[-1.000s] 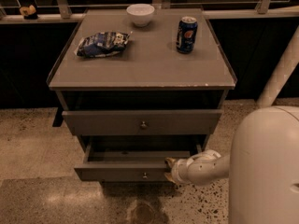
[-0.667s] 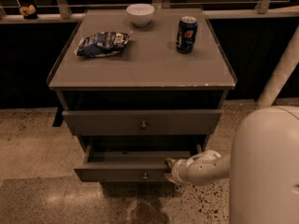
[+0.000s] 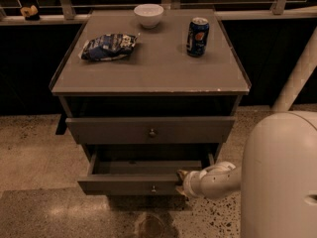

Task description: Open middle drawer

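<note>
The middle drawer (image 3: 129, 183) is a grey flat front with a small round knob (image 3: 153, 188). It stands pulled out from the cabinet, and its shallow grey tray (image 3: 148, 166) shows behind the front. My gripper (image 3: 182, 183) is at the right end of this drawer's front, on the end of my pale arm (image 3: 215, 180), which reaches in from the right. The upper drawer (image 3: 151, 129) with its own knob is closed above it. Any drawer below is hidden.
On the cabinet top (image 3: 158, 68) lie a blue snack bag (image 3: 109, 46), a white bowl (image 3: 148, 15) and a blue soda can (image 3: 197, 36). My pale body (image 3: 282, 177) fills the lower right. A speckled floor (image 3: 39, 182) lies in front, with a railing behind.
</note>
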Available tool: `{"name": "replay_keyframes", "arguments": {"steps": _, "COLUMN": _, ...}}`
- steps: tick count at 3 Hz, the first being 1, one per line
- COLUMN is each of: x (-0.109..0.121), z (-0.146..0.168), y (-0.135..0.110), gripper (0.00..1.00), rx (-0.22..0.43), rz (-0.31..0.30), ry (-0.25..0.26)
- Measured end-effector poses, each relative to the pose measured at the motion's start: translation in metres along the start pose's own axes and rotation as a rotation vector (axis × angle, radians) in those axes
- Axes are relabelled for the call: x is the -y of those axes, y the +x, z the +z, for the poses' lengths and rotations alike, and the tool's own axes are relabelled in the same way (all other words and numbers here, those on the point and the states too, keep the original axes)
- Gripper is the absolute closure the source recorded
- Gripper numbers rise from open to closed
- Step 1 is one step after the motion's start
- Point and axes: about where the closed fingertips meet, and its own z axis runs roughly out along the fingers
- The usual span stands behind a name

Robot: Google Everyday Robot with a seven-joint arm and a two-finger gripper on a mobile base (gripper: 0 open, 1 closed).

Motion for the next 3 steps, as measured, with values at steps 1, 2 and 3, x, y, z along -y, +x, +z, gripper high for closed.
{"name": "replay_keyframes", "arguments": {"steps": 1, "x": 0.0009, "z": -0.0014, "y": -0.0029, "gripper": 1.00, "rx": 0.000, "rz": 0.000, "ry": 0.000}}
{"name": "replay_keyframes", "arguments": {"steps": 2, "x": 0.0014, "z": -0.0011, "y": -0.0036, "gripper": 1.00, "rx": -0.002, "rz": 0.002, "ry": -0.001}}
{"name": "replay_keyframes", "arguments": {"steps": 3, "x": -0.0036, "z": -0.0005, "y": -0.0022, "gripper": 1.00, "rx": -0.005, "rz": 0.000, "ry": -0.011}}
